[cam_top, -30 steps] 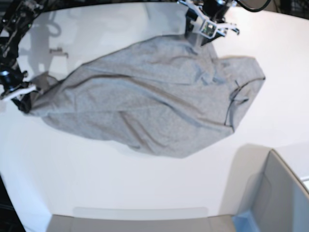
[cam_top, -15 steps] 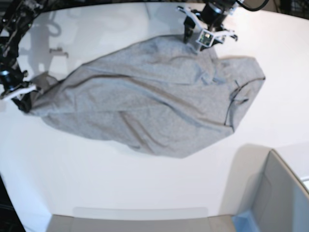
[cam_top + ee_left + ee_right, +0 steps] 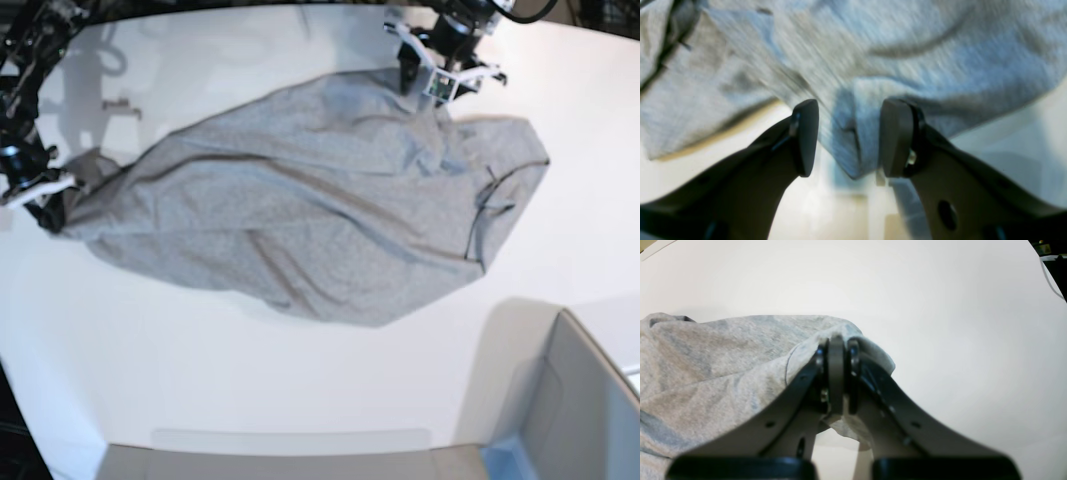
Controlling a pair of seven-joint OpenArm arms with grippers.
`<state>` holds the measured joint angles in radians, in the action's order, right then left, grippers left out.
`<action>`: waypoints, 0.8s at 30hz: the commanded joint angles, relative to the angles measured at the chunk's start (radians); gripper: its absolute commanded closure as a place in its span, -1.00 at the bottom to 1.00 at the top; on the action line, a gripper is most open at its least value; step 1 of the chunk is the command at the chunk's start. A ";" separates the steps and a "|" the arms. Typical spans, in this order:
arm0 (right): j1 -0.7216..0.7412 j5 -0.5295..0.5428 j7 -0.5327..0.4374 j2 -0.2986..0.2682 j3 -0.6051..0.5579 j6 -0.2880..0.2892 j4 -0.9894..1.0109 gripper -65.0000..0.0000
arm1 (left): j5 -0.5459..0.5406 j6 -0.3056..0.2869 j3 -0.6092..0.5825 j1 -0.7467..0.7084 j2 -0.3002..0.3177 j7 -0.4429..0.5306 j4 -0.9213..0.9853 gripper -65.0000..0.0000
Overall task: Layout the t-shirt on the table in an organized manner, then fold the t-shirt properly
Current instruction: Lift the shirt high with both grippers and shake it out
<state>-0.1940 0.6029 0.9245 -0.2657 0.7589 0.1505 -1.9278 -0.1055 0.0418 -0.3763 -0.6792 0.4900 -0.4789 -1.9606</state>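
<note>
The grey t-shirt lies crumpled and spread across the white table. No lettering shows. At the shirt's left end, my right gripper is shut on its edge; in the right wrist view the fingertips pinch a bunched fold of the t-shirt. My left gripper hovers open at the shirt's far edge. In the left wrist view its open fingers frame a hanging fold of the blurred t-shirt, around the left gripper.
A grey box-like bin stands at the near right corner. A grey strip runs along the near edge. The table's curved far edge passes just behind the left gripper. In the right wrist view, white tabletop stretches right of the right gripper.
The left gripper has shifted a little to the right along the shirt's far edge, staying open. The right gripper and the shirt have not moved.
</note>
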 commanded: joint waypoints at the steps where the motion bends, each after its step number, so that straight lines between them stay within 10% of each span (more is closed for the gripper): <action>1: 0.011 0.010 -0.026 -0.019 0.006 0.004 -0.014 1.00 | 0.002 0.000 -0.002 -0.009 0.003 0.016 -0.015 0.06; 24: 0.008 0.010 -0.026 -0.017 0.012 0.004 -0.017 1.00 | 0.002 -0.006 -0.056 0.019 0.003 0.016 0.037 1.00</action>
<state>-0.1944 0.6029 0.9245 -0.2653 0.7628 0.1505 -1.9278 -0.1051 0.0368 -0.4358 -0.6582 0.4877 -0.4583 -1.9083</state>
